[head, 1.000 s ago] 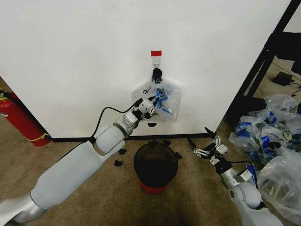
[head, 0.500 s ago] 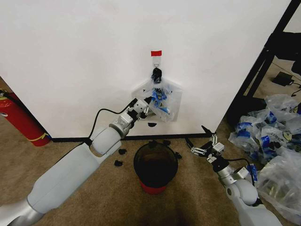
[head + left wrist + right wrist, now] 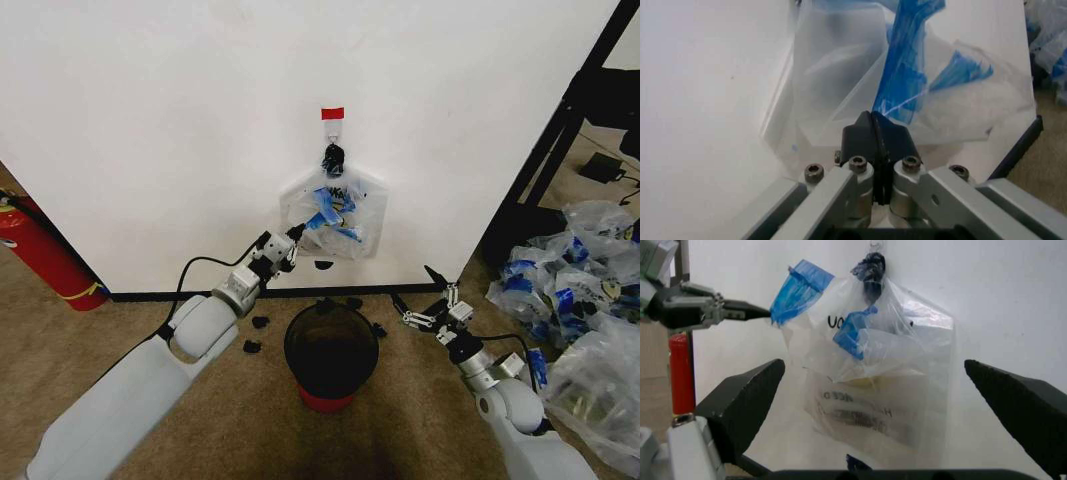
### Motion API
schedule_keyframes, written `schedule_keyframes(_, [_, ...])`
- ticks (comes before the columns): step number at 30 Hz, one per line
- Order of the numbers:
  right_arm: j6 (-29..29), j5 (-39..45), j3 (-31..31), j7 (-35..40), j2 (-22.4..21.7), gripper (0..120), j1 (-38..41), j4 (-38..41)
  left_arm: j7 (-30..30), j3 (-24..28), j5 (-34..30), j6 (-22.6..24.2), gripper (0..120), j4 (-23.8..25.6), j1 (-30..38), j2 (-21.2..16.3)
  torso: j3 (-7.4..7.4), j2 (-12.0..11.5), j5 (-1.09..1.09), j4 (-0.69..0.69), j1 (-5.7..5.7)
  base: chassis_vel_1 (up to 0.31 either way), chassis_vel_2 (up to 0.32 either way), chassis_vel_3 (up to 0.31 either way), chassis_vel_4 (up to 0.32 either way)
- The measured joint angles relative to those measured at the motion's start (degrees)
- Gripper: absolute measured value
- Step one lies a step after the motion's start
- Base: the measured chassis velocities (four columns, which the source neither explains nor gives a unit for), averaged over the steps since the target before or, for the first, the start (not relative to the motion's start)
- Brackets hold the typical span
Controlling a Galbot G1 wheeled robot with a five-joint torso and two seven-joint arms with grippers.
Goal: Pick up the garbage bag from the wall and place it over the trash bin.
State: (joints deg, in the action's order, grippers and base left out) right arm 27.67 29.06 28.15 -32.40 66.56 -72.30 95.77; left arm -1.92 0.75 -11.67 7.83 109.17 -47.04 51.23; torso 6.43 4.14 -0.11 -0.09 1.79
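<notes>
white wall [image 3: 150, 120] | left claw [image 3: 293, 238] pinched shut on garbage bag [image 3: 340, 215] edge | limp, slippery film, grip bunched folds | right claw [image 3: 428, 300] wide, idle beside trash bin [image 3: 330, 350]

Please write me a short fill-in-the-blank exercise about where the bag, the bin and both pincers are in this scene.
1. The bag hangs on the ____ under a red tape mark.
2. The left pincer is ____ on the bag's edge.
3. The right pincer is ____, well above the floor, right of the bin.
4. The bin stands directly ____ the bag.

Missing words: wall; shut; open; below
</notes>
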Motion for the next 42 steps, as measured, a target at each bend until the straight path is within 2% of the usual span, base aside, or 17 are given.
schedule_keyframes(5, [0.1, 0.0, 0.5, -0.1, -0.2, 100, -0.6, 0.4, 0.3, -0.7, -0.1, -1.2, 0, 0.0, -2.1, -0.3, 0.0, 0.0, -0.01, 0.0, 0.0, 0.0, 0.0, 0.0, 0.0])
schedule_keyframes(11, [0.3, 0.0, 0.5, -0.3, -0.2, 100, -0.7, 0.4, 0.2, -0.1, -0.8, -4.2, 0, -0.1, -1.2, 0.5, 0.0, 0.0, 0.0, -0.01, 0.0, 0.0, 0.0, 0.0, 0.0])
schedule_keyframes(14, [0.3, 0.0, 0.5, -0.3, -0.2, 100, -0.9, 0.4, 0.4, -0.1, -0.5, -4.9, 2, 1.4, -0.1, 0.3, 0.0, 0.0, 0.0, 0.0, 0.0, 0.0, 0.0, 0.0, 0.0])
schedule_keyframes(20, [0.4, 0.0, 0.5, -0.4, -0.1, 100, -1.0, 0.4, 1.3, 1.2, -0.4, -4.2, 20, 2.1, 3.4, -0.4, 0.0, 0.0, 0.01, -0.03, 0.0, 0.0, 0.0, 0.0, 0.0])
schedule_keyframes(24, [0.4, -0.1, 0.5, -0.5, -0.1, 100, -1.0, 0.4, 1.4, 1.4, -0.4, -3.9, 38, 2.0, 3.8, -0.5, 0.0, 0.0, 0.0, 0.01, 0.0, 0.0, 0.0, 0.0, 0.0])
schedule_keyframes(25, [0.4, -0.1, 0.5, -0.5, -0.1, 100, -1.0, 0.4, 1.4, 1.4, -0.4, -3.9, 38, 2.0, 3.8, -0.5, 0.0, 0.0, 0.0, 0.01, 0.0, 0.0, 0.0, 0.0, 0.0])
schedule_keyframes(26, [0.4, -0.1, 0.4, -0.5, 0.0, 100, -1.1, 0.4, 1.4, 2.9, -0.7, -3.4, 43, 0.6, 4.7, -0.1, -0.01, 0.0, 0.02, 0.08, 0.0, 0.0, 0.0, 0.0, 0.0])
schedule_keyframes(28, [0.4, -0.1, 0.5, -0.5, 0.1, 100, -1.4, 0.5, 1.3, 6.1, -1.3, -2.2, 51, -2.9, 8.5, 1.0, 0.02, 0.0, -0.04, -0.03, 0.02, 0.0, 0.0, 0.0, 0.0])
schedule_keyframes(30, [0.4, -0.1, 0.8, -0.4, 0.0, 100, -1.6, 0.6, 1.2, 7.3, -1.4, -2.0, 59, -4.5, 10.6, 1.6, 0.01, 0.0, 0.06, -0.03, 0.01, 0.0, 0.0, 0.0, 0.0])
schedule_keyframes(31, [0.4, -0.1, 0.8, -0.4, 0.0, 100, -1.7, 0.6, 1.0, 7.9, -1.5, -2.0, 63, -5.3, 11.4, 1.9, 0.01, 0.0, 0.01, -0.04, 0.01, 0.0, 0.0, 0.0, 0.0])
schedule_keyframes(33, [0.4, -0.1, 0.9, -0.4, 0.0, 100, -1.8, 0.6, 0.9, 8.3, -1.5, -1.9, 67, -5.8, 12.0, 2.2, 0.01, 0.0, -0.02, -0.02, 0.01, 0.0, 0.0, 0.0, 0.0])
schedule_keyframes(34, [0.4, -0.1, 1.0, -0.4, 0.0, 100, -1.8, 0.6, 0.6, 8.8, -1.5, -1.9, 73, -6.5, 12.9, 2.6, 0.01, 0.0, -0.01, -0.01, 0.01, 0.0, 0.0, 0.0, 0.0])
schedule_keyframes(38, [0.4, -0.1, 1.2, -0.4, -0.1, 100, -1.8, 0.4, -0.2, 9.4, -1.6, -0.8, 88, -6.9, 14.1, 3.0, 0.01, 0.0, 0.01, -0.01, 0.01, 0.0, 0.0, 0.0, 0.0])
schedule_keyframes(41, [0.4, -0.1, 1.3, -0.4, 0.0, 100, -1.7, 0.2, -0.5, 9.7, -1.6, -0.4, 90, -7.2, 14.3, 3.0, 0.01, 0.0, 0.01, -0.01, 0.01, 0.0, 0.0, 0.0, 0.0])
schedule_keyframes(42, [0.4, 0.0, 1.3, -0.4, 0.0, 100, -1.5, 0.0, -0.8, 9.8, -1.4, -0.2, 85, -7.5, 14.3, 3.0, 0.01, 0.0, 0.0, 0.0, 0.01, 0.0, 0.0, 0.0, 0.0])
